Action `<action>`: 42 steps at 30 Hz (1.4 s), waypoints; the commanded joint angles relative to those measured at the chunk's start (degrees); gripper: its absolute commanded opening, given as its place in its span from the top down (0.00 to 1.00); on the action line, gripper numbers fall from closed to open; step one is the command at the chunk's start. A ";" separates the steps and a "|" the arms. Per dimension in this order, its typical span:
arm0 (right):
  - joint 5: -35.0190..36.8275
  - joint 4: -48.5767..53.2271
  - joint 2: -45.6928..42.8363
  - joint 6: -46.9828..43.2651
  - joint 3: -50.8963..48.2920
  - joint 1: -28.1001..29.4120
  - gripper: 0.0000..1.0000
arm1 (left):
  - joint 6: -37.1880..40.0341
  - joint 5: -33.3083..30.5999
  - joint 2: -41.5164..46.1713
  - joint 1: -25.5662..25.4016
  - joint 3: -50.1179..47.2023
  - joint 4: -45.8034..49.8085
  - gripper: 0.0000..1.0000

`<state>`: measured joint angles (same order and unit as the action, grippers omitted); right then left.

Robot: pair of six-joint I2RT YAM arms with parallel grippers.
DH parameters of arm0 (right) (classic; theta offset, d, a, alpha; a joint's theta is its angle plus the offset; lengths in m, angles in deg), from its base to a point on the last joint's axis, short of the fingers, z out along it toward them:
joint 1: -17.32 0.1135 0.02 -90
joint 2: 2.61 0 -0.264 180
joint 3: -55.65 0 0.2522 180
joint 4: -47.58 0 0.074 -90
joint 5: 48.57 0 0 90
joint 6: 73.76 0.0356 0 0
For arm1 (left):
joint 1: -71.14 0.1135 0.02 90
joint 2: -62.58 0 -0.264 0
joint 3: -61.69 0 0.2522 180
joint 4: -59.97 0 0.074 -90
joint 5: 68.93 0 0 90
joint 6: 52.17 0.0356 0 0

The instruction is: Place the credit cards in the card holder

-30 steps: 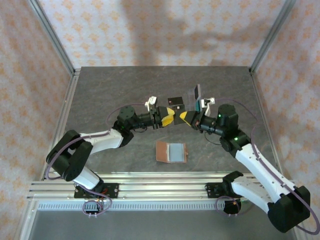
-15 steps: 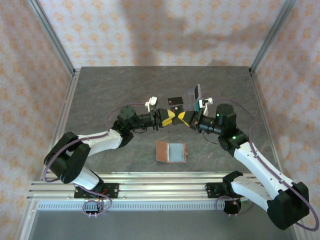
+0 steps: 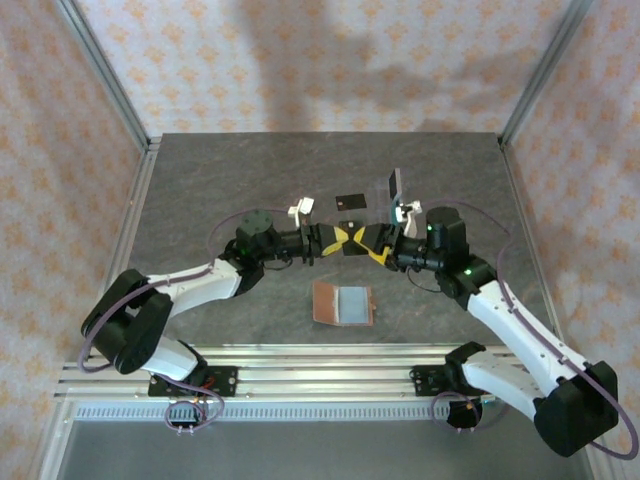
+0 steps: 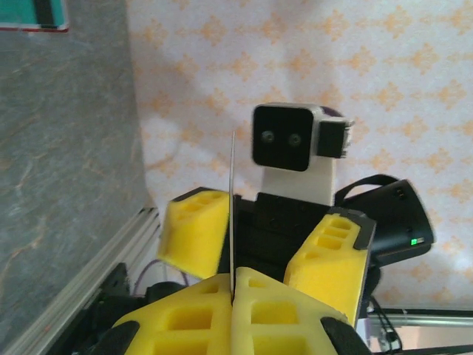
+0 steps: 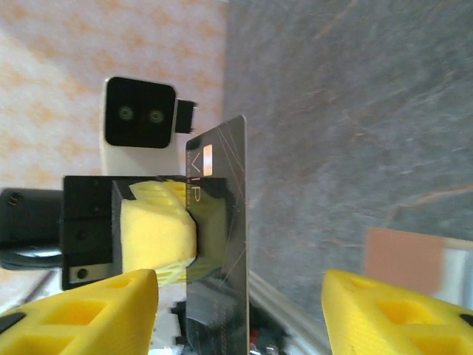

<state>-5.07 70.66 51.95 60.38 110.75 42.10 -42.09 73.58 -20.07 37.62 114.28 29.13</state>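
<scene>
The left gripper point(image 3: 343, 240) and the right gripper point(image 3: 373, 246) met tip to tip above the middle of the grey table point(image 3: 200, 180), with a black credit card point(image 5: 222, 244) between them. In the left wrist view this card was seen from its edge as one thin line, and the two yellow fingers point(image 4: 185, 325) of the left gripper were pressed together on its lower part, so the left gripper was clamped on the card. The card was held flat and had the letters VIP near one end. The right gripper's fingers point(image 5: 81, 310) stood apart, one on each side of the card, and I could see a gap between them and the card. The brown card holder point(image 3: 342, 303) lay flat on the table, nearer to the arm bases than the grippers. A small black rectangle point(image 3: 349, 200) lay on the table just behind the grippers, and a dark card stood upright in a small white and teal holder farther back
</scene>
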 commanded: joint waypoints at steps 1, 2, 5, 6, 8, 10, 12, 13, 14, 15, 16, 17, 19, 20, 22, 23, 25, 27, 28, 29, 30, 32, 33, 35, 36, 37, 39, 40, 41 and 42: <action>5.98 13.59 -0.87 -9.14 1.85 0.51 0.44 | 11.14 0.38 4.67 -0.32 -1.35 15.92 1.00; 6.48 13.88 -0.73 -9.45 0.76 0.88 0.43 | 14.88 -0.61 5.75 -0.32 -1.02 23.23 1.00; 12.47 17.14 0.01 -11.51 -1.66 3.67 0.40 | 27.00 -4.55 7.68 -0.50 0.49 41.58 1.00; 15.17 18.93 0.62 -12.92 -1.80 4.84 0.39 | 29.65 -5.48 7.31 -0.44 0.76 45.25 1.00; 21.38 22.51 1.48 -15.05 -1.79 7.21 0.39 | 32.43 -6.06 5.13 -0.41 0.71 48.90 1.00; 26.00 24.72 2.94 -16.72 -1.88 9.32 0.37 | 33.16 -5.59 1.91 -0.45 0.27 49.25 1.00; 27.76 25.62 5.07 -17.77 -2.06 10.47 0.36 | 32.81 -5.49 0.11 -0.62 -0.69 47.29 1.00; 28.13 25.67 6.11 -18.11 -2.13 11.15 0.35 | 32.81 -5.64 -0.52 -0.60 -1.00 46.54 1.00; 28.89 25.60 7.24 -18.19 -2.22 11.91 0.35 | 33.05 -5.76 -1.02 -0.64 -0.99 46.41 1.00; 29.79 25.24 8.27 -18.30 -2.47 12.80 0.35 | 33.40 -5.68 -1.72 -0.67 -0.80 46.44 1.00; 30.50 24.80 9.23 -18.35 -2.66 13.62 0.35 | 33.68 -5.50 -2.40 -0.58 -0.61 46.40 1.00; 30.91 24.23 10.16 -18.32 -2.91 14.16 0.35 | 33.90 -5.33 -2.96 -0.62 -0.51 46.36 1.00; 30.93 22.85 12.00 -18.02 -3.35 15.05 0.37 | 34.19 -5.13 -4.35 -0.63 -0.51 45.94 1.00; 30.94 22.33 12.76 -17.81 -3.58 15.35 0.40 | 34.45 -5.14 -4.84 -0.63 -0.51 45.96 1.00; 31.36 21.54 13.02 -17.55 -4.14 15.80 0.45 | 35.00 -5.22 -5.64 -0.60 -0.42 45.96 1.00; 31.59 21.40 13.02 -17.58 -4.41 15.83 0.46 | 35.14 -5.32 -5.84 -0.63 -0.42 45.90 1.00; 32.40 21.52 13.02 -17.55 -5.06 15.83 0.49 | 35.19 -5.36 -6.41 -0.61 -0.44 45.41 1.00; 32.78 21.29 14.27 -17.49 -5.84 15.90 0.53 | 35.18 -5.15 -6.89 -0.67 -0.55 44.74 1.00; 32.75 20.93 14.50 -17.31 -6.26 15.92 0.55 | 35.13 -5.06 -7.11 -0.82 -0.60 44.62 1.00; 32.62 20.46 14.52 -17.14 -6.64 15.93 0.55 | 35.18 -5.03 -7.24 -0.98 -0.68 44.60 1.00; 32.53 19.94 14.48 -16.96 -7.10 15.92 0.58 | 35.18 -4.97 -7.35 -1.03 -0.68 44.60 1.00; 32.82 19.51 14.32 -16.79 -7.50 15.92 0.63 | 35.02 -4.96 -7.58 -1.19 -0.93 44.28 1.00; 33.09 19.64 14.26 -16.85 -7.50 16.00 0.66 | 34.93 -4.88 -7.60 -1.27 -1.03 44.01 1.00; 33.73 20.01 14.12 -16.96 -7.42 15.99 0.68 | 35.05 -5.20 -7.45 -1.53 -1.04 43.90 1.00; 33.80 19.96 14.01 -16.97 -7.46 15.95 0.71 | 35.17 -5.33 -7.43 -1.81 -0.95 44.06 1.00; 33.76 19.71 13.99 -16.98 -7.55 15.92 0.74 | 35.27 -5.31 -7.47 -2.02 -0.86 43.99 1.00; 33.37 18.93 14.21 -16.98 -7.76 15.94 0.81 | 34.88 -4.84 -7.53 -2.57 -0.69 43.27 1.00; 33.19 18.73 14.49 -16.96 -7.85 15.96 0.84 | 34.62 -4.55 -7.64 -2.73 -0.73 42.75 1.00; 32.97 18.48 14.77 -16.90 -7.86 15.99 0.85 | 34.24 -4.23 -7.61 -2.86 -0.84 42.08 1.00; 32.60 18.24 15.02 -16.87 -7.86 15.97 0.86 | 33.69 -3.85 -7.54 -2.87 -1.01 41.27 1.00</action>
<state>26.47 90.27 66.40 43.40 103.63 57.68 -8.56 68.68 -27.15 35.19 113.53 72.78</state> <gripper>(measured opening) 0.146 0.051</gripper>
